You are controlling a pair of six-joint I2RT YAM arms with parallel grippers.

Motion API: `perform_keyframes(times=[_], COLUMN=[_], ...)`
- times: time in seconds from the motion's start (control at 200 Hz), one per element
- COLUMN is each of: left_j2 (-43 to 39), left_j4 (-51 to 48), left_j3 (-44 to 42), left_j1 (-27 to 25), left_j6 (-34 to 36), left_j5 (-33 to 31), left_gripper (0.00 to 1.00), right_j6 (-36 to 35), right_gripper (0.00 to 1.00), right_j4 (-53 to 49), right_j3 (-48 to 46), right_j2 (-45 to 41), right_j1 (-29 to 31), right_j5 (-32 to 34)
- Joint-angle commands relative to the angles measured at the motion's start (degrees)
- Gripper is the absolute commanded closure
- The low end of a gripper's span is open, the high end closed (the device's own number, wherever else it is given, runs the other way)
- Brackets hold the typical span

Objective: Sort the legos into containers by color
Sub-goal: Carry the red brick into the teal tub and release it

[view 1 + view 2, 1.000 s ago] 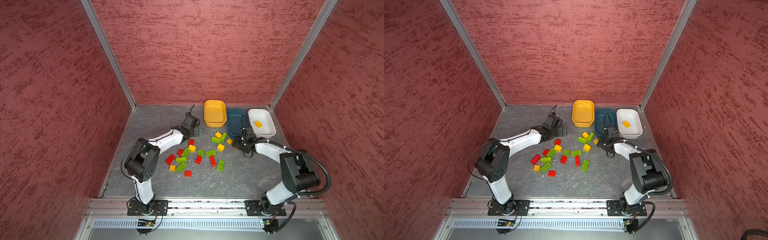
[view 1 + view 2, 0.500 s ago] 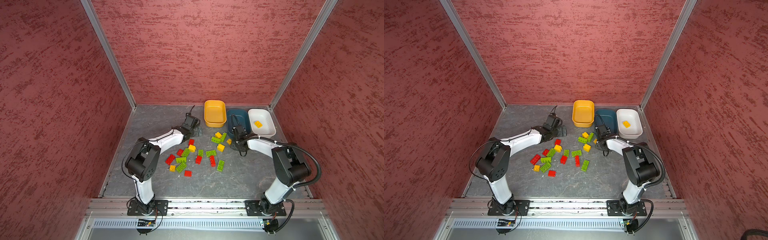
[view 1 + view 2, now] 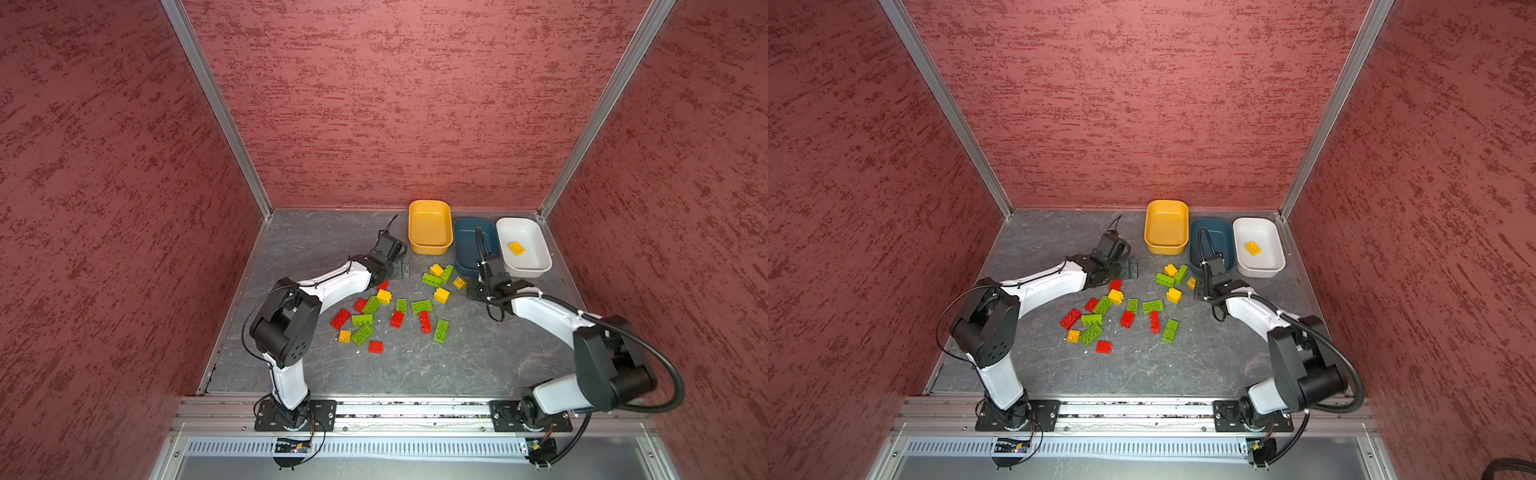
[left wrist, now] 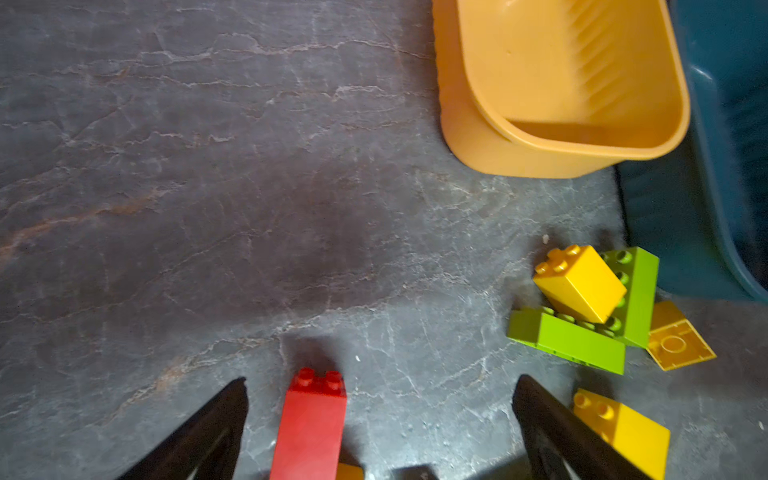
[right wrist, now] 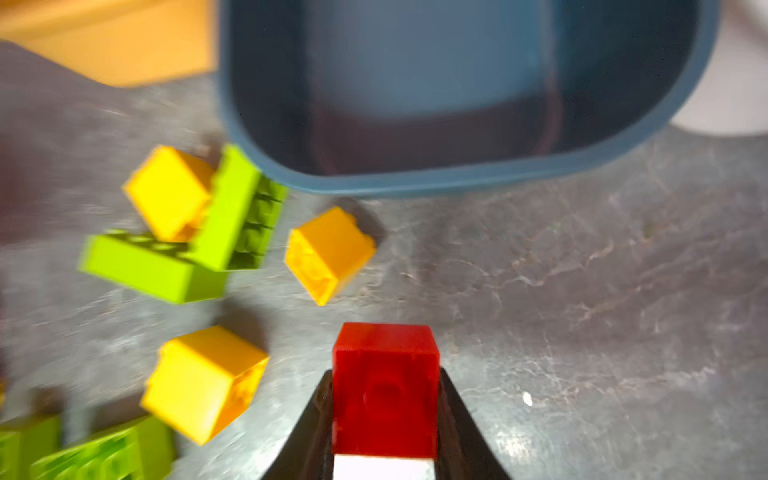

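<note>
Your right gripper (image 5: pixel 385 378) now pinches 1 red brick (image 5: pixel 385 357), so it can go in the teal tub (image 5: pixel 457 183) just ahead. Your left gripper (image 4: pixel 380 380) is wide open around a long red brick (image 4: pixel 313 419).

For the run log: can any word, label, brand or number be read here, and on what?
No readable text anywhere.
Legos: studs too blurred to read.
Yellow-orange tub, teal tub, white tub: no lettering seen.
Circuit board on front rail: too small to read.
</note>
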Motion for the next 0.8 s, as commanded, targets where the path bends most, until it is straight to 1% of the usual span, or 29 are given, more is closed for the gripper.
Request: perform_keyframes(times=[0.0, 0.075, 0.11, 0.24, 0.296, 0.366, 0.486, 0.566, 0.661, 0.791], left_j2=[-2.6, -2.2, -1.7, -0.4, -0.4, -0.4, -0.2, 0.2, 0.9, 2.1], left_j4=[-0.9, -1.9, -2.6, -4.6, -4.8, -5.2, -6.6, -7.7, -9.1, -11.5], left_j3=[0.5, 2.1, 3.0, 5.6, 5.8, 5.9, 6.5, 6.9, 7.4, 8.6], left_j1=[-1.7, -2.9, -3.5, -5.6, -6.5, -7.4, -9.4, -10.9, -12.6, -15.1], left_j6=[0.8, 1.1, 1.4, 2.6, 2.9, 3.9, 7.2, 9.6, 11.7, 13.6], left_j5=[0.7, 1.1, 1.8, 3.0, 3.1, 3.6, 5.8, 7.5, 9.4, 9.7], left_gripper=[0.0, 0.01, 0.01, 0.0, 0.01, 0.01, 0.01, 0.0, 0.0, 0.01], right_j6=[-4.1, -5.1, -4.4, 2.3, 4.1, 3.7, -0.1, -1.8, -3.9, -5.5], right_gripper=[0.72, 0.71, 0.71, 0.71, 0.7, 0.69, 0.69, 0.68, 0.66, 0.63], right_j4=[8.6, 11.2, 12.5, 21.4, 23.4, 20.7, 15.1, 12.4, 8.9, 5.2], right_j3=[-0.9, -0.2, 0.6, 2.3, 4.0, 8.7, 16.9, 22.2, 28.8, 37.2], right_j2=[-4.8, -5.5, -5.1, -2.0, 1.0, 6.5, 14.9, 20.3, 26.1, 33.4], right_j1=[0.4, 0.3, -0.2, -4.2, -6.0, -7.9, -10.2, -11.9, -12.5, -12.7], right_j5=[-3.9, -4.1, -4.3, -8.0, -8.6, -8.7, -7.4, -8.6, -8.7, -6.8])
